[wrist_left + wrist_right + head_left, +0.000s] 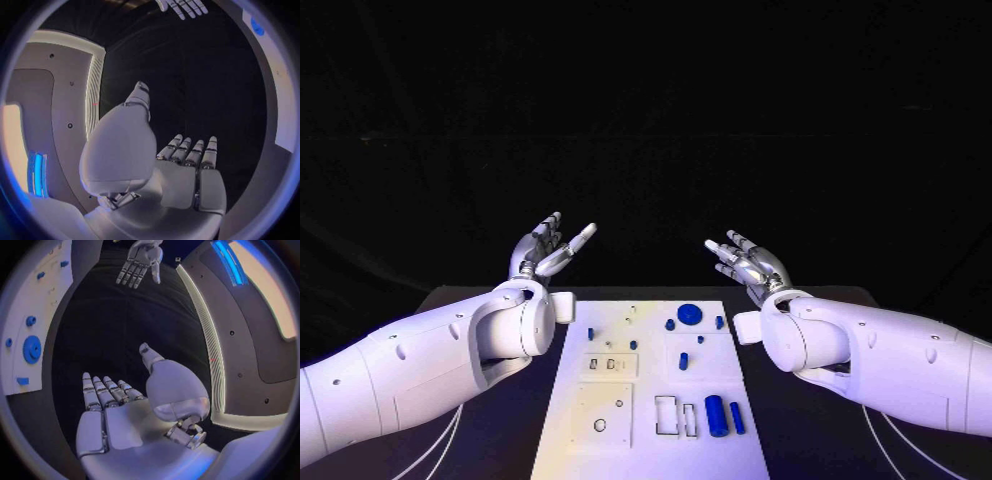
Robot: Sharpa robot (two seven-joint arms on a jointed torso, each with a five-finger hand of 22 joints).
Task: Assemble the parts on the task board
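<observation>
Both of my hands are hovering above the far end of the black counter (805, 440), holding nothing. My left hand (548, 250) is raised beyond the far left corner of the task board (610, 440), palm turned inward, fingers (190, 150) stretched out and apart, thumb standing off from them. My right hand (750, 262) is mirroring it beyond the far right corner, fingers (103, 392) extended and spread, nothing between them.

The task board is lying lengthwise in the middle of the counter, between my two forearms, untouched by either hand. Blue parts are sitting on it: a round gear-like piece (689, 314) at the far end, a small peg (720, 322) just right of it, another short peg (684, 361) nearer the middle, a small one (590, 333) toward the left edge, and two cylinders (715, 415) lying side by side at the near right. Rectangular cut-outs (666, 415) are showing just left of those cylinders, and a round hole (599, 425) further left. From my right wrist the gear (32, 349) is showing on the board, well apart from my fingers.
</observation>
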